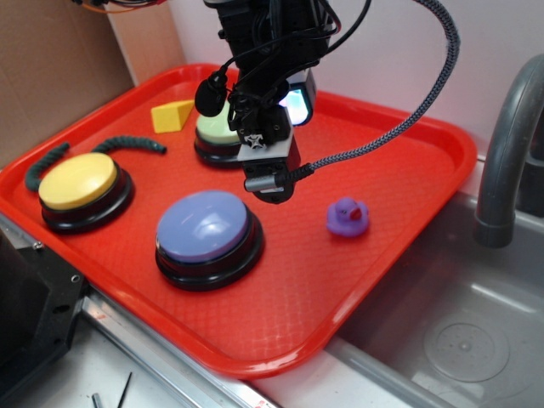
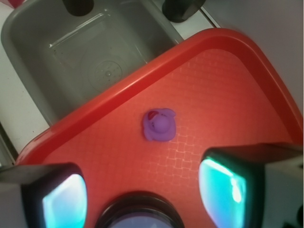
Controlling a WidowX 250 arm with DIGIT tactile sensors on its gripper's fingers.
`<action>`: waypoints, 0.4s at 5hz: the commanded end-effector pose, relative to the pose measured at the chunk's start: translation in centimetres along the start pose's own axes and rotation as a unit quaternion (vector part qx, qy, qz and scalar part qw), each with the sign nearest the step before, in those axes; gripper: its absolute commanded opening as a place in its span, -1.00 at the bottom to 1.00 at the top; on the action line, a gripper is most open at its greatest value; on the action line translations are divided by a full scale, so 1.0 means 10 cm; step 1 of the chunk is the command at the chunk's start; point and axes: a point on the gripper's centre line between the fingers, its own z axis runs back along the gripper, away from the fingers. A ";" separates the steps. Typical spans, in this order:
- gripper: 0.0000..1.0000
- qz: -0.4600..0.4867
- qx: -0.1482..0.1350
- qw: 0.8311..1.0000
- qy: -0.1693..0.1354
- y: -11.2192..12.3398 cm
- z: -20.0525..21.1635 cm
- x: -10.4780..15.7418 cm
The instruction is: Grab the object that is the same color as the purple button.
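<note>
The object, a tiny purple rubber duck [image 1: 348,217], sits on the red tray [image 1: 280,361] to the right of the purple button [image 1: 204,228]. My gripper [image 1: 255,106] hangs above the tray between the purple button and a green-topped button, to the left of the duck. In the wrist view the duck [image 2: 160,125] lies ahead of my gripper [image 2: 142,190], well beyond the fingertips. The two teal pads [image 2: 64,202] stand wide apart with only tray and part of the purple button between them, so the gripper is open. The purple button's rim [image 2: 140,221] shows at the bottom edge.
A yellow button [image 1: 78,183], a green-topped button [image 1: 217,132], a yellow wedge [image 1: 172,116] and a dark green cord [image 1: 127,144] occupy the tray's left and back. A grey sink [image 1: 459,340] with a faucet [image 1: 501,161] borders the tray's right edge.
</note>
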 end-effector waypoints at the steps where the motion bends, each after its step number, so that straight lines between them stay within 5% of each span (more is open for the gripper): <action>1: 1.00 -0.024 -0.009 1.000 -0.006 0.03 -0.33 0.16; 2: 1.00 -0.042 0.002 0.999 0.018 0.02 -0.51 0.21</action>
